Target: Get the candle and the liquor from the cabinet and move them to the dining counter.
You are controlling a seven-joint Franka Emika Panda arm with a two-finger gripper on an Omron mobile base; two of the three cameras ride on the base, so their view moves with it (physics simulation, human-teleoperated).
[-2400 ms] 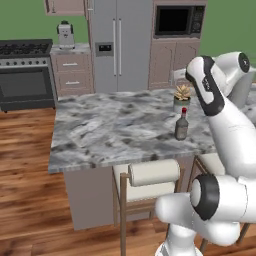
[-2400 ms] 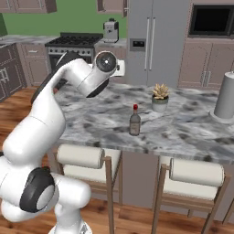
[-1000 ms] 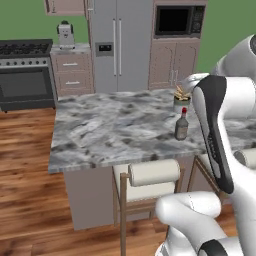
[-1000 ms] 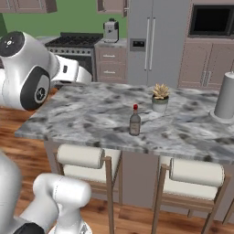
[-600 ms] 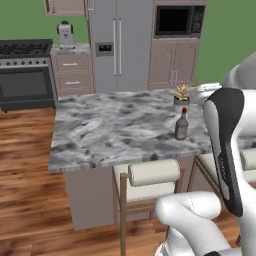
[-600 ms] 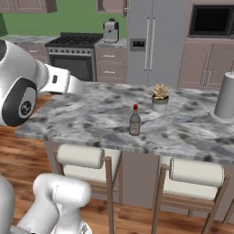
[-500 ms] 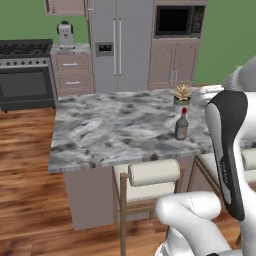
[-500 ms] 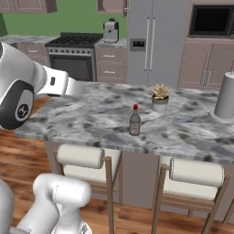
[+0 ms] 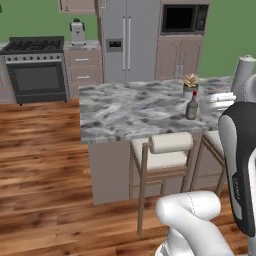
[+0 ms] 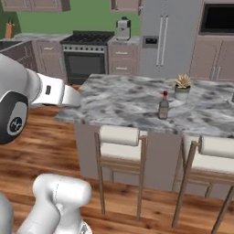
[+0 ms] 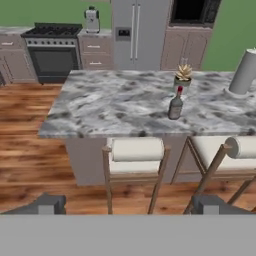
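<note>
The liquor (image 9: 192,106) (image 10: 163,106) (image 11: 175,105), a small grey-brown bottle with a red cap, stands upright on the dining counter (image 9: 130,110) (image 10: 123,98) (image 11: 110,107), toward its right half. My gripper (image 11: 128,207) is open, its fingertips (image 11: 47,205) spread wide with nothing between them. It hangs well back from the island, on the stool side, and looks across at the bottle. The candle is out of view.
A potted succulent (image 9: 190,82) (image 10: 183,84) (image 11: 183,75) sits just behind the bottle, and a tall grey roll (image 9: 242,75) (image 11: 244,72) stands further right. Cushioned stools (image 9: 165,150) (image 10: 119,141) (image 11: 135,155) line the near side. Stove (image 9: 37,65) and fridge (image 9: 127,40) stand on the far wall.
The whole picture has shifted, so the base has moved back from the island. The arm has swung away from over the counter. The bottle has stayed where it was, and the gripper is still open.
</note>
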